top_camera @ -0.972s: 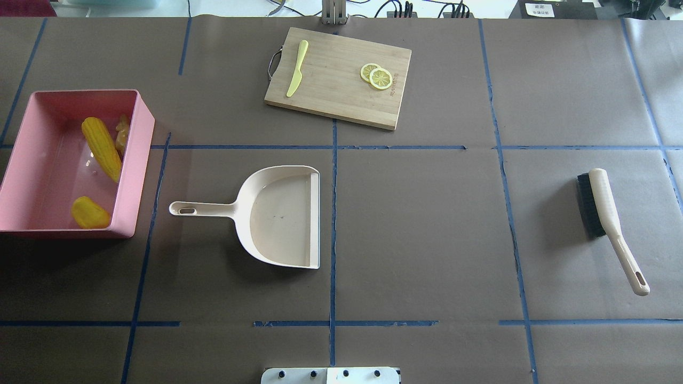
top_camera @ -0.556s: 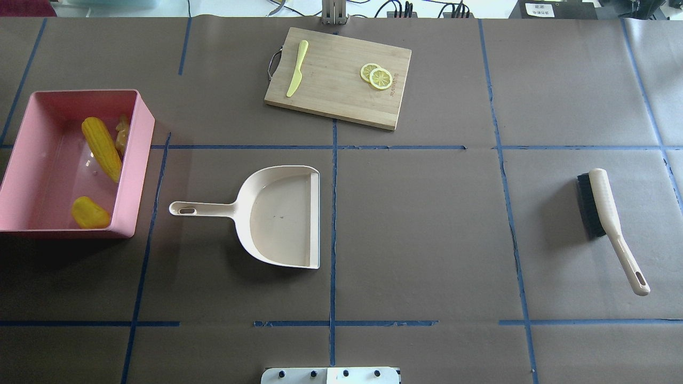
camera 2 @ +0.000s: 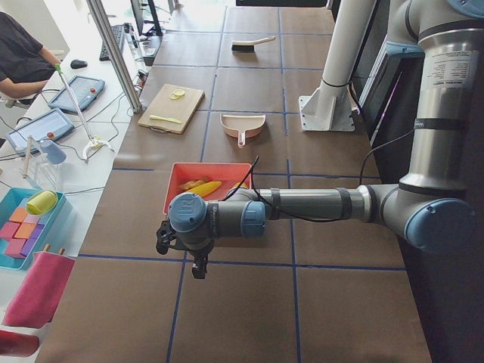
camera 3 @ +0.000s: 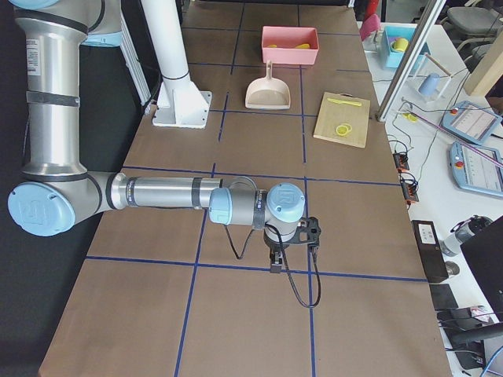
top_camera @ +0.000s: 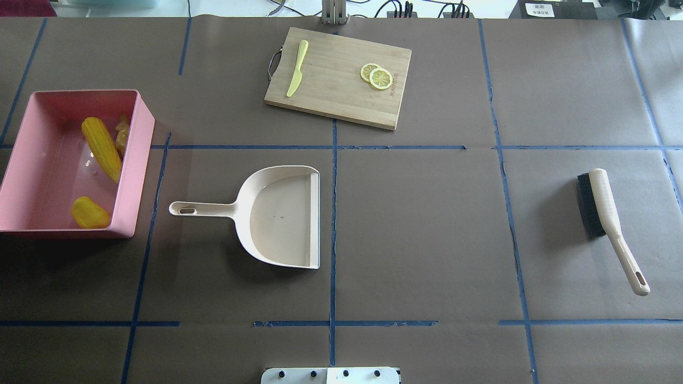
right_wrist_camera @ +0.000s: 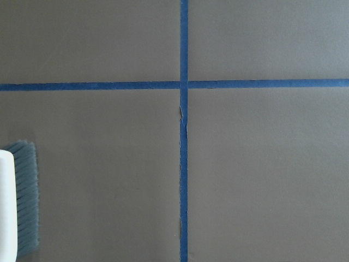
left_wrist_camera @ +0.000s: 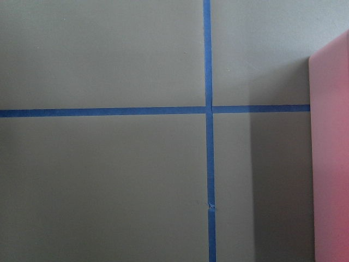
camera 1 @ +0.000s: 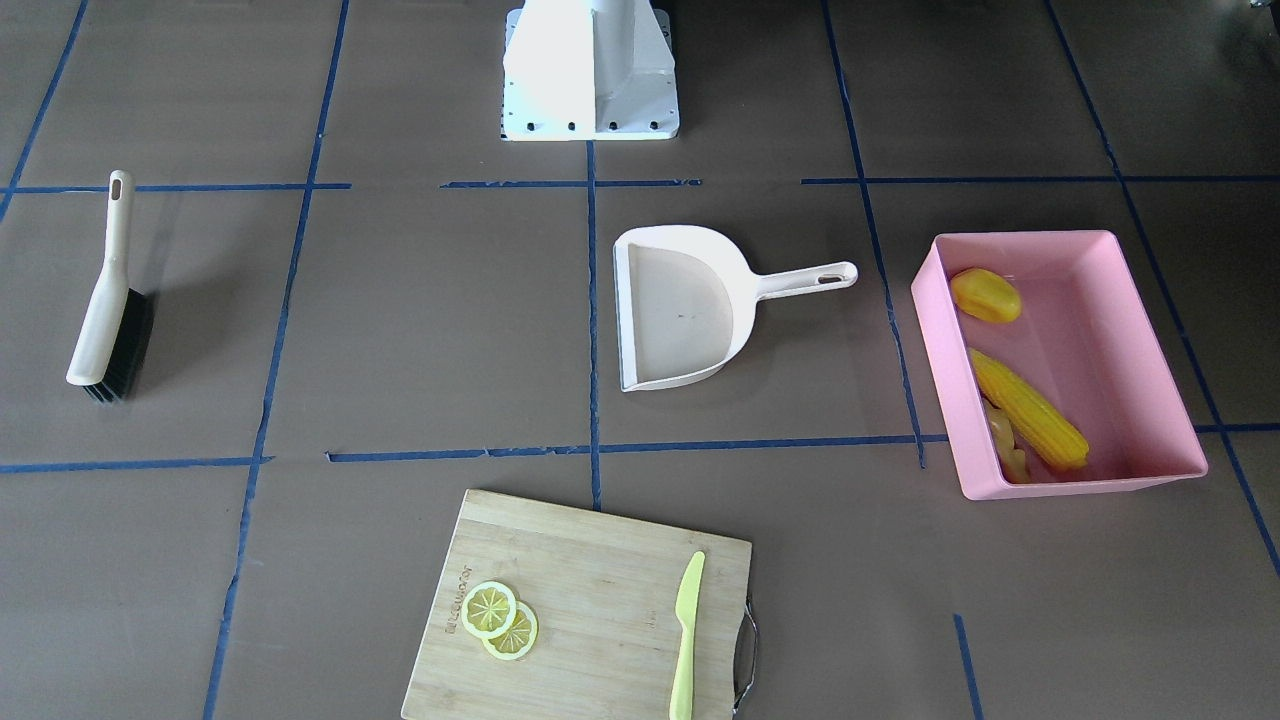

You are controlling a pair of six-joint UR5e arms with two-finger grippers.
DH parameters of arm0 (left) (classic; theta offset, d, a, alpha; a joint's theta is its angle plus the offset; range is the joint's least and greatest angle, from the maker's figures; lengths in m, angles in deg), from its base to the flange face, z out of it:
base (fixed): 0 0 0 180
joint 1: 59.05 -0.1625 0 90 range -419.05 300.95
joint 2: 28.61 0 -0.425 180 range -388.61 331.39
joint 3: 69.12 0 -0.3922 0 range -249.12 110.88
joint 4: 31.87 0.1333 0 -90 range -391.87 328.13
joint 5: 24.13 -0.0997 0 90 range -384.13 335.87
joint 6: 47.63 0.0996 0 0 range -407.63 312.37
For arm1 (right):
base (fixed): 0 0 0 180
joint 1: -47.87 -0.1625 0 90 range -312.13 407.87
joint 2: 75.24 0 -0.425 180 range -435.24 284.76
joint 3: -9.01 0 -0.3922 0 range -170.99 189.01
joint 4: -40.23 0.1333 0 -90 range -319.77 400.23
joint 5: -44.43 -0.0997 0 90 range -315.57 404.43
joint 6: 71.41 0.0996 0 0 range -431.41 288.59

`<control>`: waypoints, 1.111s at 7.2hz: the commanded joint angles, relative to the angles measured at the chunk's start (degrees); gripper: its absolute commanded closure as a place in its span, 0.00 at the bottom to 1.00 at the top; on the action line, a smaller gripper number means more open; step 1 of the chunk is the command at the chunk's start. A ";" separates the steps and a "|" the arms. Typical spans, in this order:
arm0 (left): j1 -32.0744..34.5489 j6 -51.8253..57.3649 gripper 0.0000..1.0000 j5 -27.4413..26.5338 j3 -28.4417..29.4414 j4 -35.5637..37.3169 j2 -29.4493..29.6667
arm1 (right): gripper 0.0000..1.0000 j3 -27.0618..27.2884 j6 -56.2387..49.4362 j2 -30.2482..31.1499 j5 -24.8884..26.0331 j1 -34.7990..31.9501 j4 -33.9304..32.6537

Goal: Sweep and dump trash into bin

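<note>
The pink bin (top_camera: 136, 170) stands upright at the desk's (top_camera: 416, 224) left end. All three toys lie inside it. The corn (top_camera: 101, 149) lies along the right wall, the tan ginger (top_camera: 122, 132) sits beside its far end, and the lumpy yellow vegetable (top_camera: 89, 212) rests in the near right corner.

Dustpan (top_camera: 277, 213), brush (top_camera: 603, 205), cutting board (top_camera: 341, 93), lemon slices (top_camera: 376, 76), knife (top_camera: 296, 69)

Brown table (top_camera: 427, 224), gridded with blue tape (top_camera: 332, 298). Pink bin (top_camera: 136, 160), and in it a bright yellow corn cob (top_camera: 100, 148), an orange-yellow lumpy vegetable (top_camera: 89, 213) and a tan ginger root (top_camera: 122, 133). Plain cream dustpan (top_camera: 277, 213). Brush (top_camera: 605, 205): cream back, black bristles. The pale wood-grain cutting board (top_camera: 336, 80) carries a light green knife (top_camera: 296, 69) and yellow lemon slices (top_camera: 376, 76) with paler segment lines.
</note>
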 commanded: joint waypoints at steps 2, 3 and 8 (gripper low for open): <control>0.00 -0.22 0.00 -1.40 -0.04 0.00 0.12 | 0.00 -2.25 -0.91 0.80 -0.02 -2.01 -0.03; 0.00 -0.22 0.00 -1.40 -0.04 0.00 0.13 | 0.00 -2.96 -0.91 0.80 -0.02 -3.07 0.06; 0.00 -0.30 0.00 -1.40 0.05 0.00 0.39 | 0.00 -3.05 -0.30 0.45 0.07 -3.16 0.15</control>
